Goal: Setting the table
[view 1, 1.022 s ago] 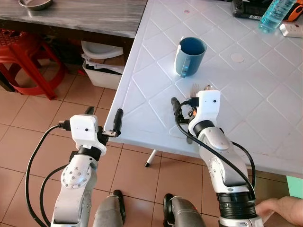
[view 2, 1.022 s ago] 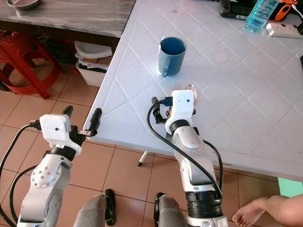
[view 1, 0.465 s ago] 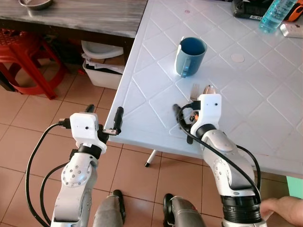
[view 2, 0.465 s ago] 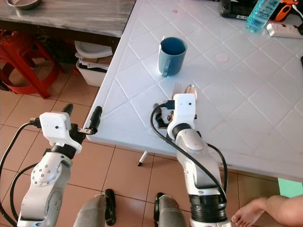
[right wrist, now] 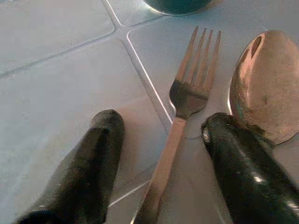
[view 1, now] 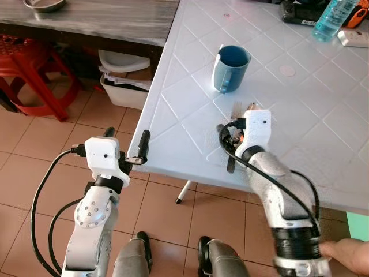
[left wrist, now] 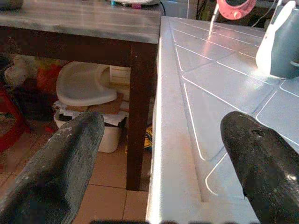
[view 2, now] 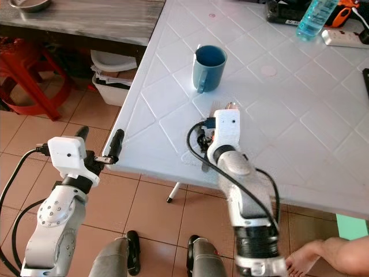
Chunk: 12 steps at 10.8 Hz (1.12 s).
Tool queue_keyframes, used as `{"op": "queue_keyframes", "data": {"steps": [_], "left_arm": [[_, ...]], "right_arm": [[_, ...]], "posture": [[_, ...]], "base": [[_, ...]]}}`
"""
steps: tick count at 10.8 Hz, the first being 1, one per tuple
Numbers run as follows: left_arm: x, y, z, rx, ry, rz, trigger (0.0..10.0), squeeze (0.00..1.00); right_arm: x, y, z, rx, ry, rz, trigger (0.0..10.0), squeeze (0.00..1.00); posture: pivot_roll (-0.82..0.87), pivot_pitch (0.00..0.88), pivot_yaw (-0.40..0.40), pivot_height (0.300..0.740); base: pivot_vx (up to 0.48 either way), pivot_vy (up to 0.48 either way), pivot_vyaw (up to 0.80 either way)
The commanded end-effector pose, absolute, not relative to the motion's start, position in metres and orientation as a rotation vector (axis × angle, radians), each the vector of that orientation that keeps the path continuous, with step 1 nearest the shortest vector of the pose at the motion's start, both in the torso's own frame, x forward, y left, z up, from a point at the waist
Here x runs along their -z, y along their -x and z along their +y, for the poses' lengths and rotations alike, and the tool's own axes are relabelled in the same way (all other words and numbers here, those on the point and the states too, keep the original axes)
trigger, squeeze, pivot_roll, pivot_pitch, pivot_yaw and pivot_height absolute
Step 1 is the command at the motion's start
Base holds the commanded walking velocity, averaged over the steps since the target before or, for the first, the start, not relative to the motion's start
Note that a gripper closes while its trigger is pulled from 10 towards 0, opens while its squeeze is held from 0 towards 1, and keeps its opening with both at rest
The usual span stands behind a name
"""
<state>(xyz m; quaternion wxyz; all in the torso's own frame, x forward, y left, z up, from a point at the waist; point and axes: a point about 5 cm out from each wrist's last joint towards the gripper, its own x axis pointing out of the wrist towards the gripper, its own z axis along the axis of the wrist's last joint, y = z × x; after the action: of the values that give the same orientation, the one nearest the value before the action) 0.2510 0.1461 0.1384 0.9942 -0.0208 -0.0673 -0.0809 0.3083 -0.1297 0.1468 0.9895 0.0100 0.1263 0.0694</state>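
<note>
White table, diamond-patterned top, near edge toward the robot.

Fork: lying flat on the table just in front of the blue mug, tines toward the mug, handle running back between the two fingers of the right gripper.

Spoon: copper-coloured, lying flat just beside the fork, bowl toward the mug; one black finger overlaps its edge.

Right gripper: low over the table, fingers spread to either side of the fork handle, not closed on it.

Left gripper: held off the table's corner, fingers spread apart, nothing between them.

Blue mug: upright, handle facing the robot, close ahead of the cutlery.

Far side of the table: clear plastic bottle, a dark device beside it, a white power strip.

Beside the table: dark grey wooden table with a metal bowl on it; under it a white bin; red plastic stool on the tiled floor.

A person's foot on the floor at the robot's right.
</note>
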Motion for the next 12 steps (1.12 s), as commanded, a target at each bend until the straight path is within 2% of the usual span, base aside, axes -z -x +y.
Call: {"op": "queue_keyframes", "data": {"steps": [1,4,9,12], "left_arm": [[-0.136,-0.250,0.148,0.165,0.036,-0.118,10.0,0.00],[-0.132,-0.250,0.150,0.177,0.023,-0.107,10.0,0.00],[-0.127,-0.244,0.150,0.194,-0.018,-0.102,10.0,0.00],[-0.133,-0.236,0.133,0.421,0.025,-0.131,10.0,0.00]], "right_arm": [[-0.107,-0.298,-0.142,-0.090,-0.020,0.468,0.0,0.00],[-0.094,-0.293,-0.136,-0.122,0.009,0.514,0.0,0.00],[-0.084,-0.294,-0.143,-0.120,0.058,0.534,0.0,0.00],[-0.083,-0.294,-0.143,-0.109,0.046,0.524,0.0,0.00]], "posture": [[0.00,0.278,-0.017,0.740],[0.00,0.268,-0.020,0.740],[0.00,0.251,-0.029,0.740],[0.00,0.250,-0.027,0.740]], "base": [[0.000,0.000,0.00],[0.000,0.000,0.00],[0.000,0.000,0.00],[0.000,0.000,0.00]]}}
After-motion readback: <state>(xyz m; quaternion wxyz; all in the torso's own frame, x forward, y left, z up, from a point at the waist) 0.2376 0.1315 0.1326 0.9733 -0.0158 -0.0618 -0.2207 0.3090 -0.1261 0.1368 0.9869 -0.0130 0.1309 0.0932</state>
